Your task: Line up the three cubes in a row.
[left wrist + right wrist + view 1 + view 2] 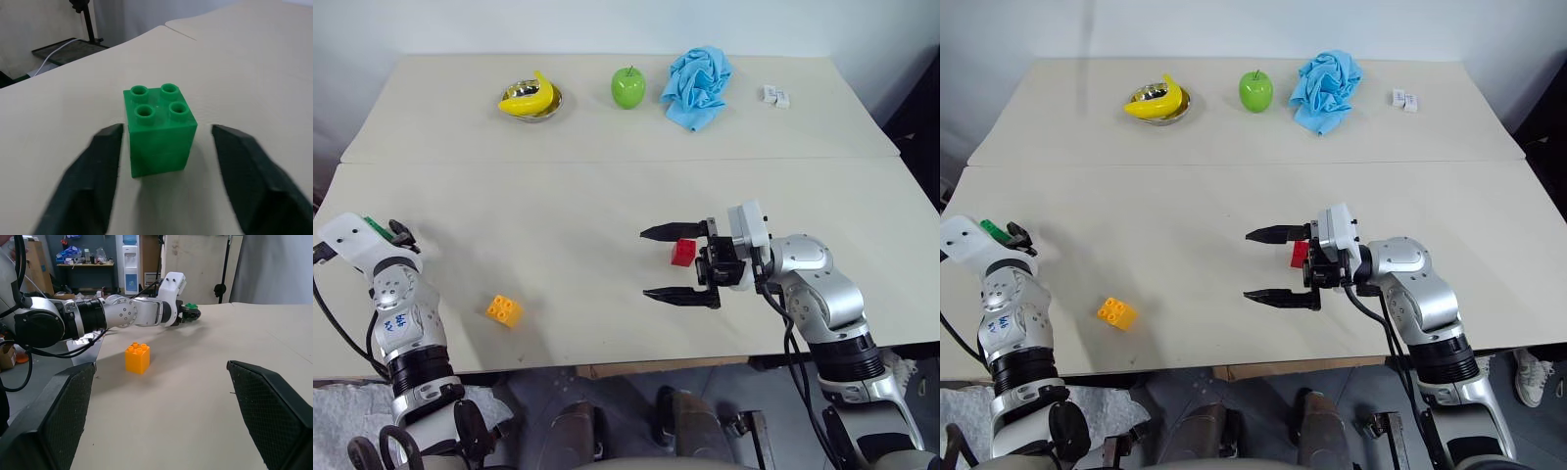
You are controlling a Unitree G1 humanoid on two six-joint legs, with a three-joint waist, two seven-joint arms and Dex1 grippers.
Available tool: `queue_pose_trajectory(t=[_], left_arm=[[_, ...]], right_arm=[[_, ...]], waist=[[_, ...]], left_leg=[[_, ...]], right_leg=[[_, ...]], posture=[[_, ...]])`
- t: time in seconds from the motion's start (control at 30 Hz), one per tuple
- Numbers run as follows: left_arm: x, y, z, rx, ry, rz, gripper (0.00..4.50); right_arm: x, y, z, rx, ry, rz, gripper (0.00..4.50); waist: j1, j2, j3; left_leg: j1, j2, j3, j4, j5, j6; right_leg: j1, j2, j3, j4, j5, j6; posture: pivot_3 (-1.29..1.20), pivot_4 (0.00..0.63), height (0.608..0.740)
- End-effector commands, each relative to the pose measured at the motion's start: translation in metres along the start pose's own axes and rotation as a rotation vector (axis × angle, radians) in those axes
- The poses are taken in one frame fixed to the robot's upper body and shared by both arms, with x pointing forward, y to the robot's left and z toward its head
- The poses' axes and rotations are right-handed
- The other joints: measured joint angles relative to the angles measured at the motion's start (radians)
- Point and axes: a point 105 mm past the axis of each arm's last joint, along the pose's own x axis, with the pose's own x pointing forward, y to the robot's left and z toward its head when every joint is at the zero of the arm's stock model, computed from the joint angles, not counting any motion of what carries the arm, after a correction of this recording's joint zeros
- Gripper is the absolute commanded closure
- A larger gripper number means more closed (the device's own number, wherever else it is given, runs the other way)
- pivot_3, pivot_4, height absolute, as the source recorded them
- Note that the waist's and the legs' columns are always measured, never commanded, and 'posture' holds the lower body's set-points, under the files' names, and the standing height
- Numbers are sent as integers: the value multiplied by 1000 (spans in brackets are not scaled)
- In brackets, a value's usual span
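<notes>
Far edge of table (607, 196), left to right: bowl (532, 102) with banana (530, 98) in it, apple (627, 87), crumpled cloth (698, 86), two small blocks (775, 96) side by side.
Near left edge: first brick (159, 129) on the table between the left pincer (166, 166) fingers.
Near front, right of that: second brick (504, 310).
Near centre-right: third brick (684, 252) at the right pincer (658, 262), well apart from the second.

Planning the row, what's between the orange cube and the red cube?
Bare table: in the left eye view nothing lies between the orange cube and the red cube.
</notes>
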Motion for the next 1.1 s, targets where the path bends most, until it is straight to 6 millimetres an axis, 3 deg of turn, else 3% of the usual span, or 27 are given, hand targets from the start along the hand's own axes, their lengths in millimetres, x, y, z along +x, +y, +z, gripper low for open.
queue_pose_trajectory(t=[0.03,0.07,0.2,0.3,0.4,0.57,0.67,0.8,0.93,1.1], left_arm=[[4,3,13,6,-55,0,2807],[4,3,13,8,-53,-5,3025],[4,6,19,-15,-92,-52,3049],[-9,-22,58,-50,-273,-436,3049],[-40,-59,88,9,-341,-910,3049],[-101,-110,111,168,-285,-1588,3049],[-131,-140,101,272,-194,-1884,3049],[-169,-180,63,441,-54,-2198,3049],[-188,-216,36,476,39,-2294,3049],[-189,-235,9,546,77,-2308,3049]], right_arm=[[2,5,6,-30,-15,12,0],[2,5,6,-29,-14,12,0],[2,7,5,-29,-11,10,0],[-7,7,13,-44,-17,-22,0],[-25,9,22,-44,-8,-69,0],[-65,15,21,-24,74,-166,0],[-88,16,14,-20,134,-234,0],[-113,21,6,-12,188,-320,0],[-123,29,4,-16,197,-377,0],[-134,39,-1,-6,186,-451,0]], waist=[[0,0,0],[0,0,0],[0,0,0],[-3,0,0],[1,0,0],[6,0,0],[9,0,0],[2,1,0],[-1,1,0],[-1,1,0]], left_leg=[[0,0,0,0,0,0],[0,0,0,0,0,0],[0,0,0,0,0,0],[0,0,1,0,0,-1],[-1,1,3,0,0,-1],[-1,0,7,0,0,-1],[0,-2,8,0,0,-1],[0,-1,9,-2,0,-3],[-1,0,10,-2,1,-3],[-1,1,11,-2,1,-3]], right_leg=[[0,0,0,0,0,0],[0,0,0,0,0,0],[0,0,0,0,0,0],[0,1,0,0,0,0],[-1,1,0,-1,0,0],[1,1,-1,-2,0,0],[2,2,-1,-3,0,0],[2,6,-1,-4,0,0],[1,8,0,-5,0,0],[1,9,1,-6,0,0]], posture=[[0,150,740],[0,150,740],[0,150,740],[0,150,740],[0,150,740],[0,150,740],[0,150,740],[0,150,740],[0,150,740],[0,150,740]])
